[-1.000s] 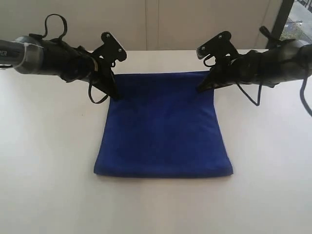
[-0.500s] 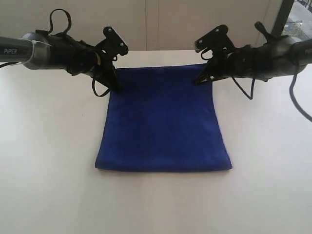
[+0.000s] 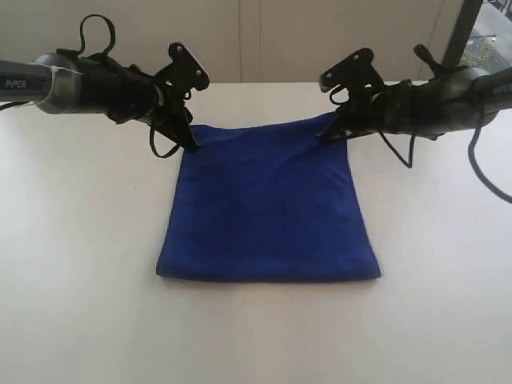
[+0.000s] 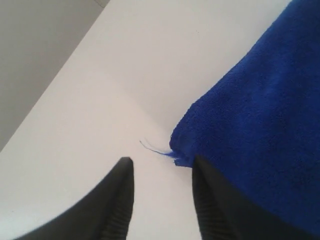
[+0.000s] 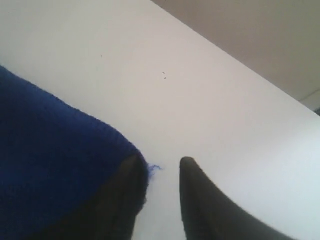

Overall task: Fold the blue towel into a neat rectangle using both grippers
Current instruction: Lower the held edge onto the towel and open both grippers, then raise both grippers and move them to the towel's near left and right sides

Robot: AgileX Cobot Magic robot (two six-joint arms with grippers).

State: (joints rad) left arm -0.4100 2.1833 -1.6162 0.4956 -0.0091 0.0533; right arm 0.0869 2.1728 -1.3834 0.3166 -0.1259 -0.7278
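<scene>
The blue towel (image 3: 268, 204) lies folded flat on the white table, its folded edge at the front. My left gripper (image 3: 190, 142) stands at its far left corner and is open: in the left wrist view the left gripper (image 4: 162, 160) has bare table between its fingers, with the blue towel (image 4: 260, 110) corner and a loose thread beside one fingertip. My right gripper (image 3: 328, 134) is at the far right corner, also open. In the right wrist view the right gripper (image 5: 159, 159) shows a gap, with the blue towel (image 5: 50, 150) corner resting against one finger.
The white table (image 3: 80, 280) spreads wide to the left, right and front of the towel. A pale wall stands behind the table's far edge. A dark post (image 3: 462, 32) rises at the far right.
Both grippers have opened and let go of the towel's far corners. The towel's far edge has dropped back a little toward the front. The arms have hardly shifted.
</scene>
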